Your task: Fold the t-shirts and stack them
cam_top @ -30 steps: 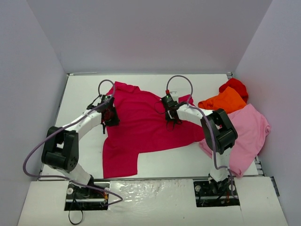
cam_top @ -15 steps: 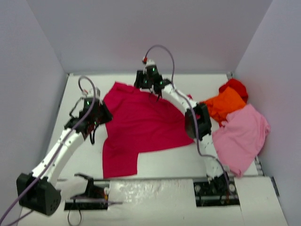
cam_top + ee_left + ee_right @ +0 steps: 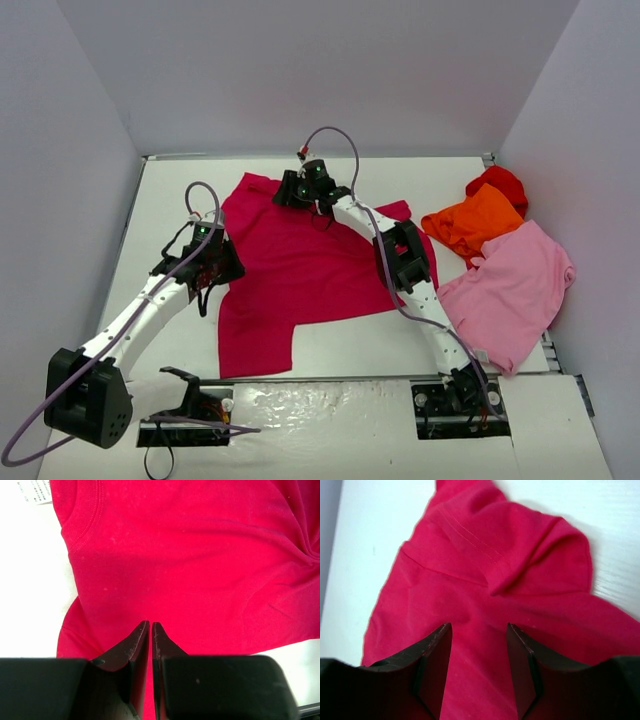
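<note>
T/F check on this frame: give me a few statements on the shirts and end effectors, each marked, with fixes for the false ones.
1. The left end effector and right end effector are both over the crimson t-shirt. True.
2. The right end effector grips a sleeve. False: its jaws stand open above the sleeve, holding nothing.
3. The left end effector is shut. True.
4. The orange t-shirt lies on the robot's left. False: it lies on the right, between the bright red t-shirt and the pink t-shirt.

Left arm [image 3: 150,300] jaws together, right arm [image 3: 352,215] jaws apart
</note>
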Robot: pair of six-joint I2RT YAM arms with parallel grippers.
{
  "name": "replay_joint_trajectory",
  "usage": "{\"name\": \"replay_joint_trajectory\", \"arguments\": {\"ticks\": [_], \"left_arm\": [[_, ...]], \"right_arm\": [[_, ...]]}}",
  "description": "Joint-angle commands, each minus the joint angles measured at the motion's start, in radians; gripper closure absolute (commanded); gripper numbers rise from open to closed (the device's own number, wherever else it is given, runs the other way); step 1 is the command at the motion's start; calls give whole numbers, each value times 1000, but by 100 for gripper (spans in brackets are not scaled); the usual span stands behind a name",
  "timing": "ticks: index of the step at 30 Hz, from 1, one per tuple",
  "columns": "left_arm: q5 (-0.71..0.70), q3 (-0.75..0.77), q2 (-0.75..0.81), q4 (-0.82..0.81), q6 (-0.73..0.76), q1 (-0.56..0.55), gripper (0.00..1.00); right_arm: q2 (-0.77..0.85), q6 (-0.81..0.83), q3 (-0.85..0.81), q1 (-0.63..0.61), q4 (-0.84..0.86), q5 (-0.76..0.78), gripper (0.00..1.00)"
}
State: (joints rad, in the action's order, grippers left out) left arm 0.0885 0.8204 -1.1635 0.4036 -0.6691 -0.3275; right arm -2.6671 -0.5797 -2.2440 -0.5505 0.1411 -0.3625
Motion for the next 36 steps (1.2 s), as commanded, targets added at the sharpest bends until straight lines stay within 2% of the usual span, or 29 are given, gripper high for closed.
{"name": "replay_joint_trajectory", "arguments": {"ticks": [1, 7, 11, 23, 26, 29, 32, 36], "left_arm": [[-9, 30, 34, -31, 8, -5, 95], [7, 17, 40, -34, 4, -5, 96], [12, 9, 38, -27, 4, -5, 97], [22, 0, 16, -42, 6, -5, 99], [19, 2, -12, -49, 3, -5, 100], [17, -10, -24, -101, 2, -5, 100], [-2, 9, -61, -162, 25, -5, 100], [-22, 176, -158, -148, 81, -10, 100]], "right_arm": [[49, -74, -11, -1, 197, -16, 55], [7, -150, 2, -5, 359, -11, 54], [-44, -169, -74, -3, 320, 1, 54], [-76, -142, -61, -5, 252, 65, 57], [-33, -110, 17, -12, 248, 30, 63], [158, 36, 264, -45, 348, 127, 60], [297, 92, 298, -45, 304, 169, 59], [421, 173, 259, -34, 157, 226, 58]]}}
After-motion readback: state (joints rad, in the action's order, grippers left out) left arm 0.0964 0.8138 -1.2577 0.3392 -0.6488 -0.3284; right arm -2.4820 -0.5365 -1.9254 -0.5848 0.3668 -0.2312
